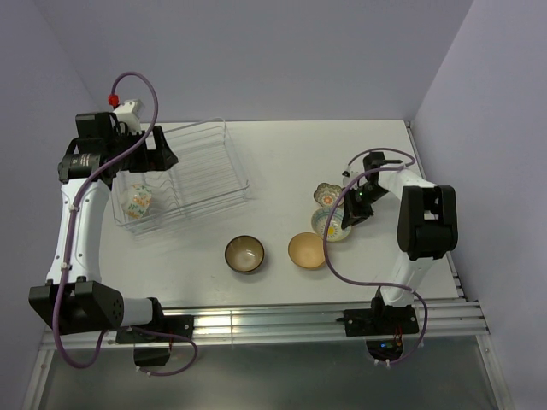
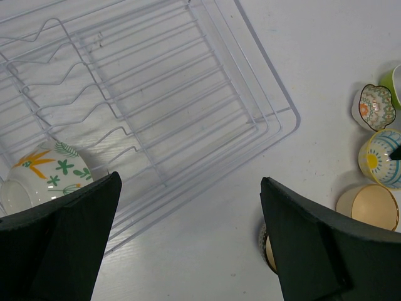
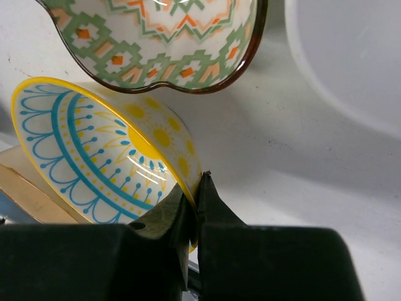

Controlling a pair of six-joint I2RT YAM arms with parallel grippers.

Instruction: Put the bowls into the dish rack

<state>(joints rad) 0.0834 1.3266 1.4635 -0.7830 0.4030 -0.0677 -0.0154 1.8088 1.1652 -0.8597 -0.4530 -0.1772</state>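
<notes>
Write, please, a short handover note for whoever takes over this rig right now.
Left gripper: open, empty, over the dish rack.
Right gripper: shut on the rim of the blue-and-yellow bowl, which is tilted.
Done: flowered bowl is in the rack.
Left: the gripped bowl, plus the scalloped bowl, tan bowl, dark brown bowl and lime-green bowl, all on the table.
</notes>
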